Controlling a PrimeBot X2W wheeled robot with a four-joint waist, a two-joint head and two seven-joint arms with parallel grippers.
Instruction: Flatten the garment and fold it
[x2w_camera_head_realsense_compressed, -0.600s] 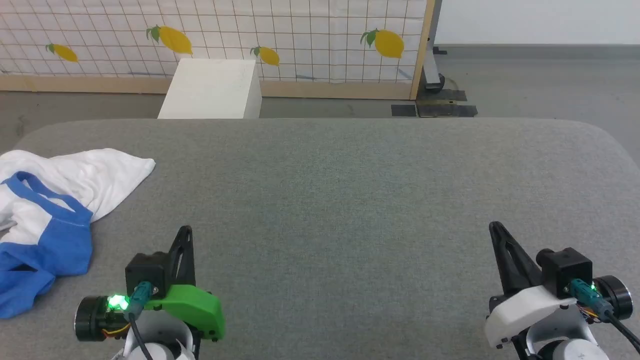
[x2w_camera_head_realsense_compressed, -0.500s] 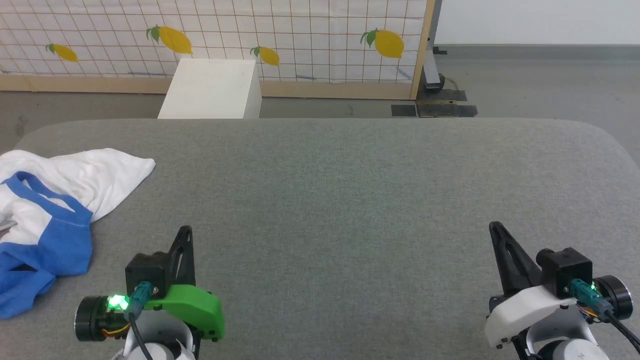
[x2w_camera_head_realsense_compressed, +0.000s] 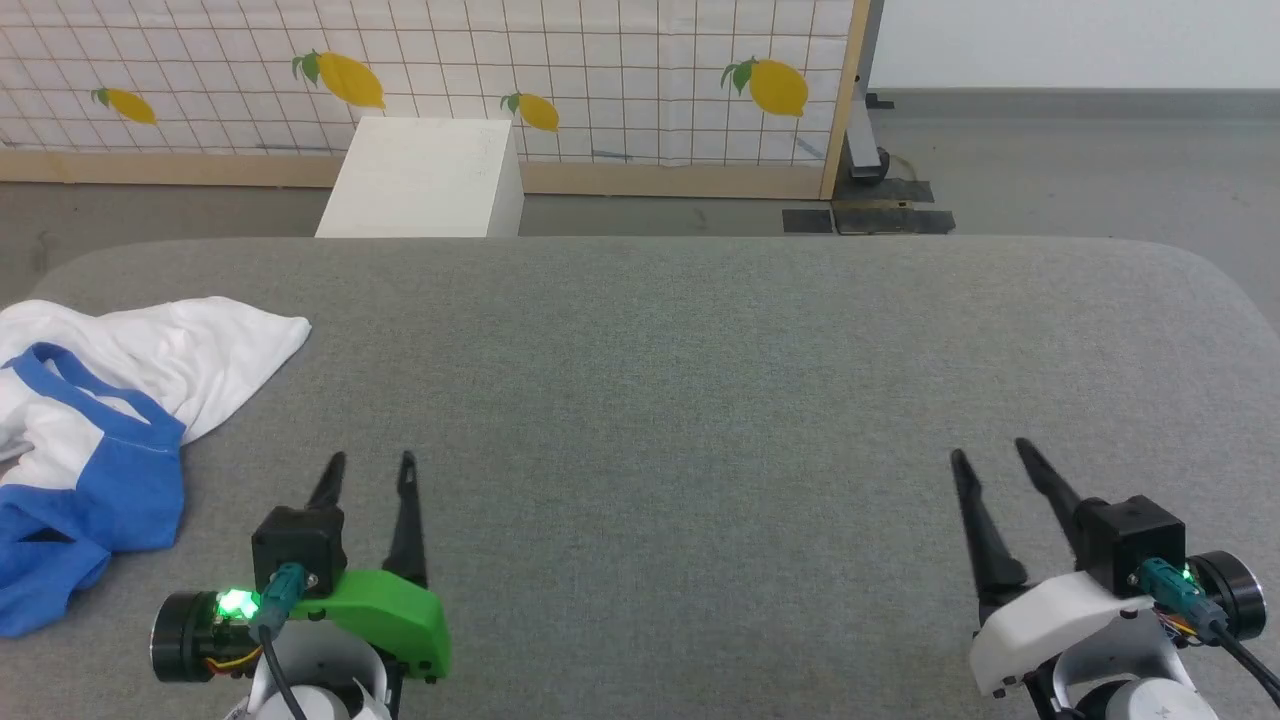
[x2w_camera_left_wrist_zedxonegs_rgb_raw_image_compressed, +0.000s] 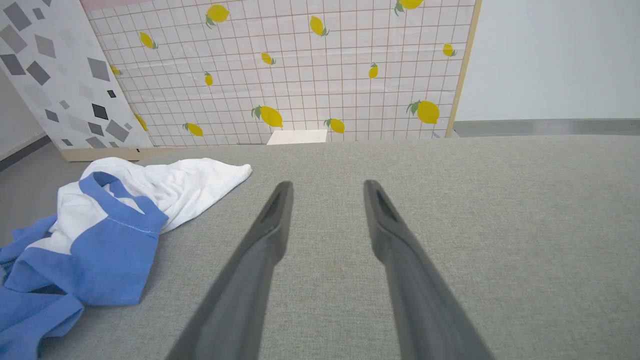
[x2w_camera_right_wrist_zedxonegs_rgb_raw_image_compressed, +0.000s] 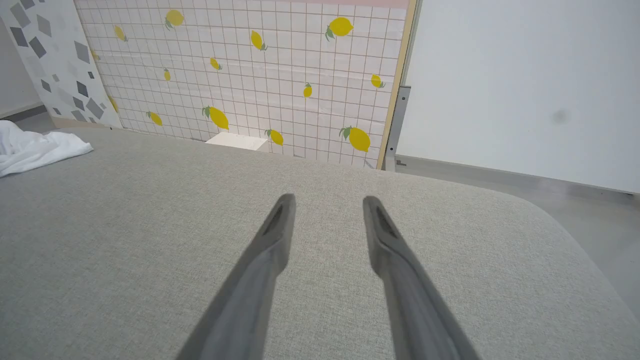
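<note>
The garment (x2w_camera_head_realsense_compressed: 120, 400), a white T-shirt with royal-blue parts, lies crumpled at the far left of the grey padded table (x2w_camera_head_realsense_compressed: 660, 360), partly over its left edge. The left wrist view has the garment (x2w_camera_left_wrist_zedxonegs_rgb_raw_image_compressed: 115, 220) to the left of my fingers, and a white corner of the garment (x2w_camera_right_wrist_zedxonegs_rgb_raw_image_compressed: 35, 145) sits at the left of the right wrist view. My left gripper (x2w_camera_head_realsense_compressed: 371, 460) is open and empty at the lower left, a short way right of the garment. My right gripper (x2w_camera_head_realsense_compressed: 992, 448) is open and empty at the lower right, far from it.
A white box (x2w_camera_head_realsense_compressed: 425, 180) stands on the floor beyond the table's far edge. Behind it is a lemon-print grid screen (x2w_camera_head_realsense_compressed: 600, 70) with a wooden frame. Grey floor and a metal stand base (x2w_camera_head_realsense_compressed: 880, 200) lie at the back right.
Both grippers have opened: each showed its fingers together before, and now the two fingers stand apart. The arms and the garment have not moved.
</note>
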